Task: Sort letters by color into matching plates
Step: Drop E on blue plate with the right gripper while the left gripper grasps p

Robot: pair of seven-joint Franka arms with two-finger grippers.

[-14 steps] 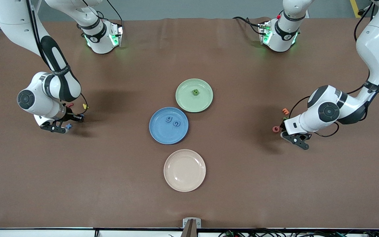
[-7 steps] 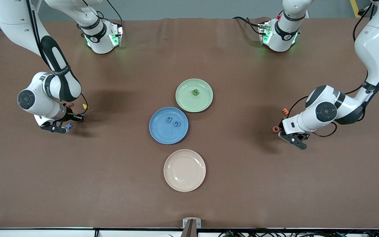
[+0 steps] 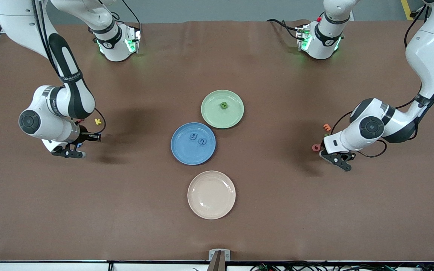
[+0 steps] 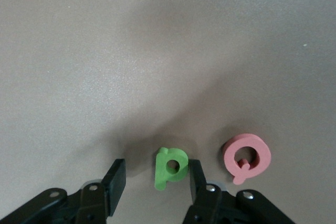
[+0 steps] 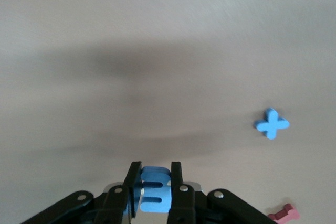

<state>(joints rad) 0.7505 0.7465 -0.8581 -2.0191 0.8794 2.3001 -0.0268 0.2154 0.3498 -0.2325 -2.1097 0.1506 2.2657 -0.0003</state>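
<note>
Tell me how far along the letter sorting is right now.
Done: two blue letters lie in the blue plate and one green letter in the green plate. In hand: the right gripper grips a blue letter; the left gripper straddles a green p. Left: a blue cross, maybe more.

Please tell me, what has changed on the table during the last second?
The right tool has lifted off the table, shut on a blue letter. The left tool has stayed in place, closing around the green letter. The plates and their letters stayed.
</note>
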